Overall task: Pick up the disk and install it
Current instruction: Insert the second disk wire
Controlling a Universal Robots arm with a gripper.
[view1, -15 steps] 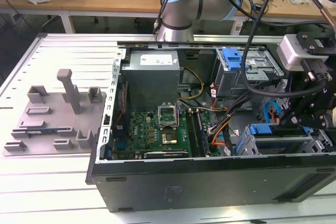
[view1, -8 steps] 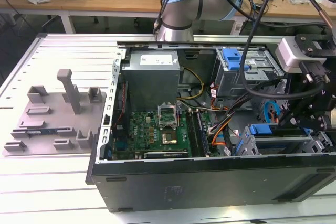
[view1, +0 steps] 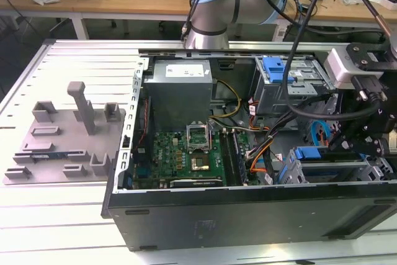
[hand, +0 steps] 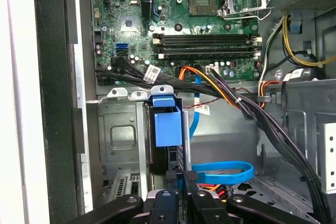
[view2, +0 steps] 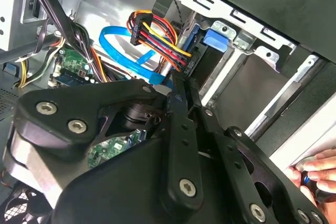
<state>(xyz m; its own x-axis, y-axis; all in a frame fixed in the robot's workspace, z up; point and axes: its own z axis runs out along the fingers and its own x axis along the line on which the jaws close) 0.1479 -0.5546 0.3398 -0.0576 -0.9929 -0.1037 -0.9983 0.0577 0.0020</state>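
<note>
The end effector [hand: 185,184], fingers slightly apart, sat at the drive cage [hand: 123,140] beside the disk [hand: 167,129], already slotted there on its blue bracket. Judged: the seating step, needing a straight push along the bay. No writing was readable

Open computer case [view1: 186,215], green motherboard [view1: 186,156], grey fixture plate [view1: 62,147].

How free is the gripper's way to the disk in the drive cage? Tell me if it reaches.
Probably yes. In the first wrist view the gripper sits right by the blue-bracketed disk in the drive cage; the blue cable lies beside, not between them.
</note>
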